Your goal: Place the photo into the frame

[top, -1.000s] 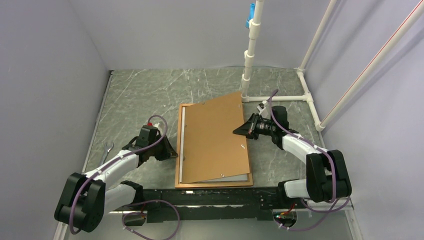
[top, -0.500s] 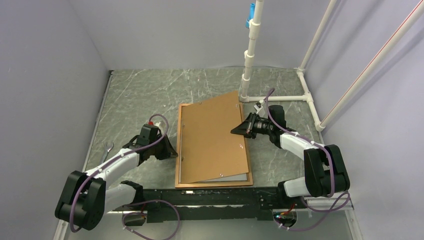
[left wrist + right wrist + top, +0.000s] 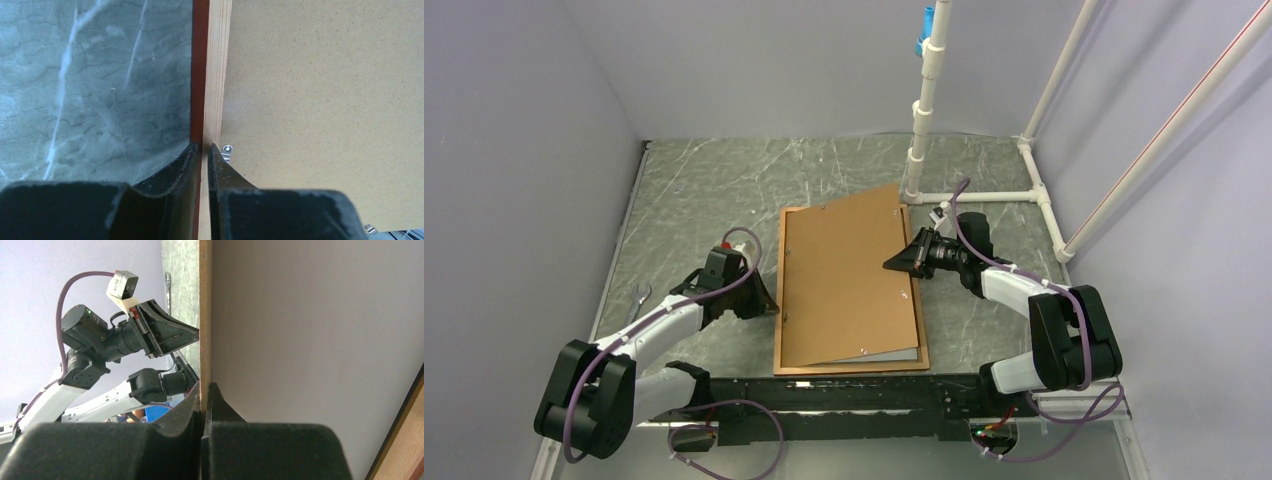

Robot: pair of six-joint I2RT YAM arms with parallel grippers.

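The orange-brown frame lies flat in the middle of the table. My left gripper is shut on its left rail, one finger on either side. A plain brown backing board rests askew on the frame, with its far right corner sticking out past the rim. My right gripper is shut on the board's right edge and holds that side slightly raised. Under the board shows a pale sheet, apparently the photo's white back; a grey strip of it peeks out near the front right. The photo's printed side is hidden.
A white pipe stand rises just behind the board's far corner, its base pipes running along the table's right side. A small wrench lies by the left edge. Grey walls close in the left, back and right.
The right gripper has moved the backing board a little to the left, so it now covers the pale strip along the frame's left side. The left arm has stayed put.
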